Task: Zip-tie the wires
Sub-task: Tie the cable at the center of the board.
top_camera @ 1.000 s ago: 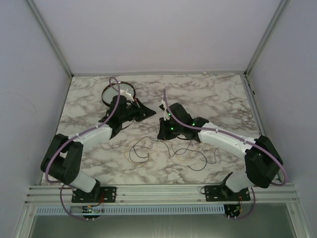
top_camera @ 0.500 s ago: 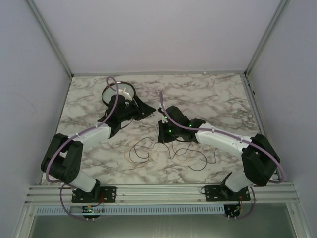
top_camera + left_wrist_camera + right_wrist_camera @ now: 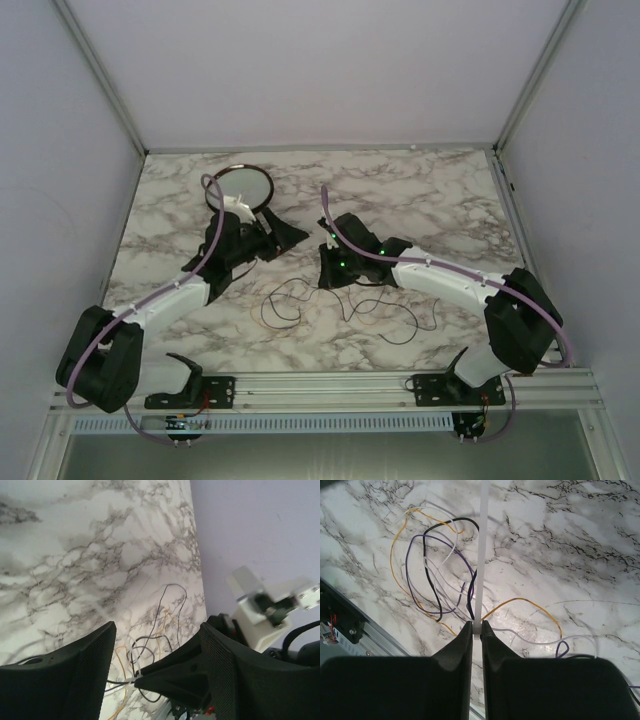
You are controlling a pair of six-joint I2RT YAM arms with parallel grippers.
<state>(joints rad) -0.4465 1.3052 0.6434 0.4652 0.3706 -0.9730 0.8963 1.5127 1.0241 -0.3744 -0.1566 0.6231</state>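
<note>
R hand pinched the zip tie at one end, the strip running out across the wires, which lay looped on the table. L hand was spread w/ nothing in it, near the wires.

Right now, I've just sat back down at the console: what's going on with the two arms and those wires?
The right fingers are shut on one end of the white zip tie, which sticks straight out over the wires lying in loops on the marble table. The left fingers stand open and empty, between the round dish and the wires, touching neither. The wires are gathered together at the right fingers.
</note>
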